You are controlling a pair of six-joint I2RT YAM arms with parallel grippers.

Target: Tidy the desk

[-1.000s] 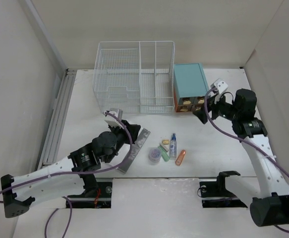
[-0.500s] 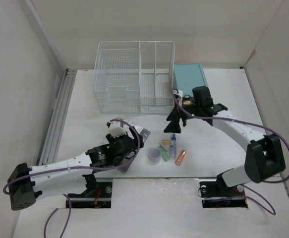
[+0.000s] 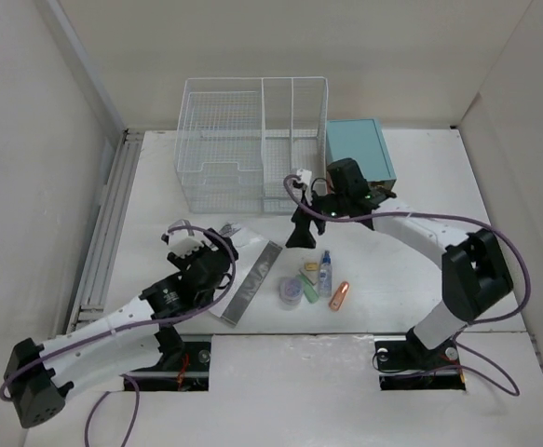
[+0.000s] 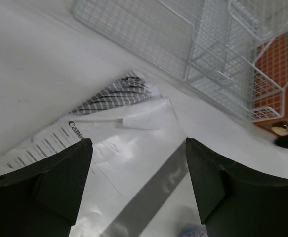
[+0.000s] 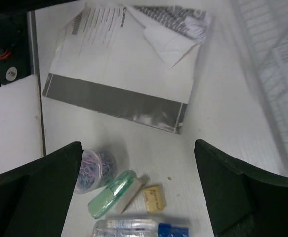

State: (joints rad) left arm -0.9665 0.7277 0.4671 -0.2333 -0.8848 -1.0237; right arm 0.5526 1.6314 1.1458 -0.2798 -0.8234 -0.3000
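Item: desk [image 3: 155, 186], a flat white matte tabletop filling the floor of the light-walled enclosure, with a metal rail [image 3: 108, 223] along its left edge. On it, at the back: a white wire basket organizer [image 3: 252, 140], upright, with a teal drawer cabinet [image 3: 359, 149] just beside it on the right. Near the middle front: a printed plastic bag with a grey band, lying flat and aslant, one corner folded up. Right of the bag is a close cluster: a round tub of coloured paper clips [image 3: 291, 293], a green-and-white eraser [image 3: 305, 277], a small yellow piece [image 3: 312, 267], a clear bottle with a blue cap [image 3: 325, 275] lying on its side, and an orange tube [image 3: 339, 296]. Left gripper [image 3: 217, 250]: over the far end of the bag, its fingers [image 4: 60, 177] spread apart with nothing between them (printed lines and the grey band show in the gap). Right gripper [image 3: 301, 233]: pointing downward between the organizer and the cluster, jaws wide apart and holding nothing; its wrist view looks down on the bag, the tub, the eraser and the bottle.
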